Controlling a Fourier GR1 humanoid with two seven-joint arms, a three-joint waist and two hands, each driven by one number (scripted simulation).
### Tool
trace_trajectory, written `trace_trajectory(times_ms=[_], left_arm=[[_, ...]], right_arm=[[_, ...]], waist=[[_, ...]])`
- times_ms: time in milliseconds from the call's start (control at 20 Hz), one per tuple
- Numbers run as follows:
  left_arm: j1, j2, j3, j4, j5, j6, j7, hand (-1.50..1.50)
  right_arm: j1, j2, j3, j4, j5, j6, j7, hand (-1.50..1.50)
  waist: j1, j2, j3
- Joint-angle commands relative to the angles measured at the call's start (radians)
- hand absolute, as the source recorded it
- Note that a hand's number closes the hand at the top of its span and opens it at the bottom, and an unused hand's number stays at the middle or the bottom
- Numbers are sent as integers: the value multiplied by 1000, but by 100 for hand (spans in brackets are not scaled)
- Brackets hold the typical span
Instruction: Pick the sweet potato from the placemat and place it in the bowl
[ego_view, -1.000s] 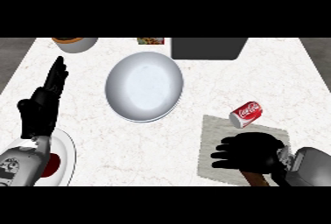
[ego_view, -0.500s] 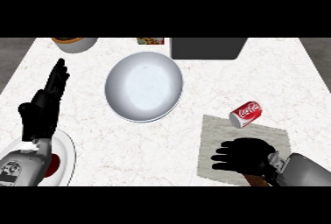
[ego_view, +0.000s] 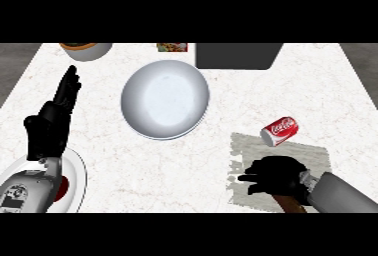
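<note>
The sweet potato (ego_view: 289, 203) lies on the grey placemat (ego_view: 314, 152) at the lower right; only its brown end shows, under my wrist. My right hand (ego_view: 275, 176) covers the rest, its fingers stretched out to the left, not yet closed round it. The white bowl (ego_view: 164, 99) stands in the middle of the counter, up and to the left of the placemat, with nothing in it. My left hand (ego_view: 52, 116) rests open at the left edge, fingers straight and pointing up.
A red soda can (ego_view: 280, 131) lies on its side at the placemat's far edge, just beyond my right hand. A white plate (ego_view: 76, 174) with something red sits at the lower left. A dark box (ego_view: 238, 55), a small bowl (ego_view: 86, 50) and a packet (ego_view: 171, 47) line the back.
My right hand has shifted slightly left over the sweet potato and its forearm has turned in from the lower right. The left hand, bowl and can have not moved.
</note>
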Motion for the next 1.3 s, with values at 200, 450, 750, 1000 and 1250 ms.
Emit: trace_trajectory(times_ms=[200, 450, 750, 1000, 1250], left_arm=[[-15, -29, 35, 37, -22, -16, -50, 0], [16, -38, 31, 11, -34, -27, -25, 0], [2, -32, 34, 24, -25, -32, -22, 0], [7, -27, 44, 25, -29, -24, -25, 0], [10, -25, 45, 26, -22, -32, -23, 0]], right_arm=[[35, 49, -13, 54, 84, -57, -106, 150], [38, 82, -41, 94, 96, -64, -151, 150], [61, 437, -268, 100, -39, 11, 291, 150], [64, 622, -376, 104, -60, -80, 501, 150], [51, 648, -453, 37, -134, -254, 692, 150]], waist=[[-4, 9, 5], [-1, 8, 5], [-26, 8, 7], [-35, 4, 9], [-3, -2, 16]])
